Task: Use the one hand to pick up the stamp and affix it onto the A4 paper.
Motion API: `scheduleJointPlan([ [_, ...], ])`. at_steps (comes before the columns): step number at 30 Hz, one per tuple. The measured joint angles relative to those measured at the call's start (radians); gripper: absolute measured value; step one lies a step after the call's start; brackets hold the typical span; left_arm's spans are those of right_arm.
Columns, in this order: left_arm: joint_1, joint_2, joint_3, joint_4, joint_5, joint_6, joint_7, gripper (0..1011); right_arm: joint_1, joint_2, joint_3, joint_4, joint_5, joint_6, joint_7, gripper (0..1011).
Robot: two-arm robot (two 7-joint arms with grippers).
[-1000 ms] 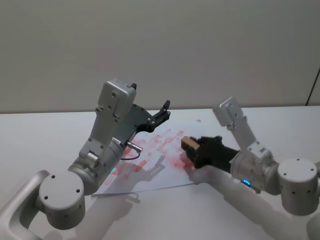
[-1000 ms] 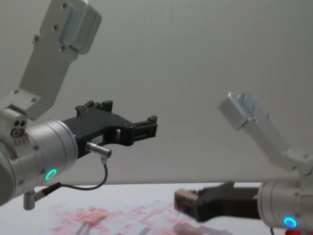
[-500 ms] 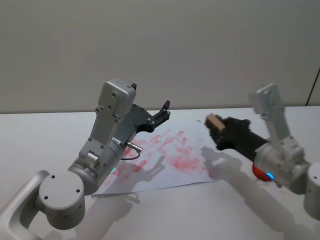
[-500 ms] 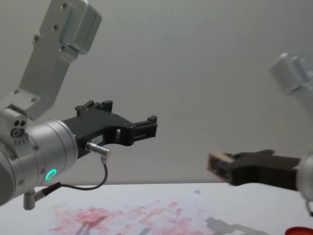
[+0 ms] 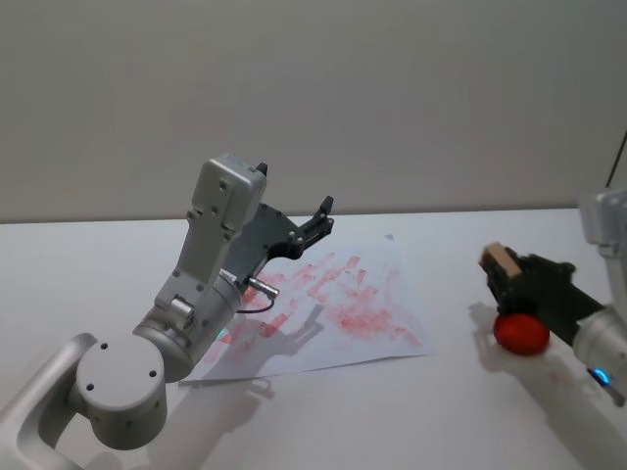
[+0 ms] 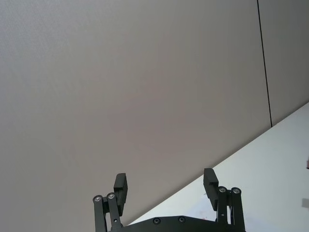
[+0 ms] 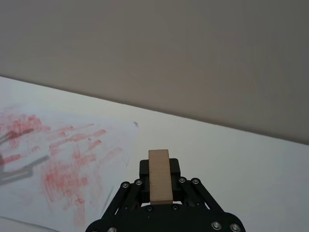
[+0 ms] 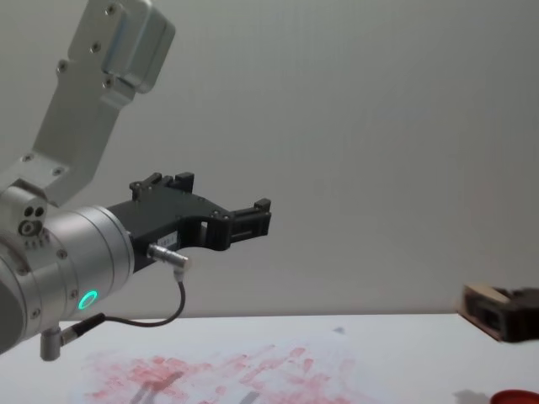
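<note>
Two arms are seen in the head view. The left pincer (image 5: 323, 210) is held raised over the far part of the A4 paper (image 5: 323, 313), which lies flat on the white bench (image 5: 441, 411) and is covered with smudged red imprints. At the right edge, the right pincer (image 5: 502, 269) is clamped on the stamp (image 5: 500, 261), a small tan wooden block that juts out from between the fingers. It is held just above the red pad (image 5: 520, 333), well to the right of the paper and not touching it.

In the left wrist view, the left pincer (image 6: 166, 184) is shown with its two black fingers (image 6: 120, 184) set wide apart, nothing between them, against a grey wall (image 6: 145, 87).

In the right wrist view, the stamp (image 7: 160, 175) is seen gripped upright at the middle of the right pincer (image 7: 160, 191), the jaws closed against its sides. The paper (image 7: 63, 159) lies off to one side on the bench, its red marks plainly visible.

In the chest view, the left pincer (image 8: 257, 217) is seen hanging high above the paper (image 8: 227, 374), pointing across the scene. At the right edge the stamp (image 8: 484, 296) is held in the right pincer (image 8: 497, 311), above the rim of the red pad (image 8: 515, 396) at the lower corner
</note>
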Motion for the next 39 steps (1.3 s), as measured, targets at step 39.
scheduleJointPlan([
  [39, 0.000, 0.000, 0.000, 0.000, 0.000, 0.000, 0.000, 1001, 0.028, 0.030, 0.009, 0.071, -0.023, 0.200, 0.050, 287],
])
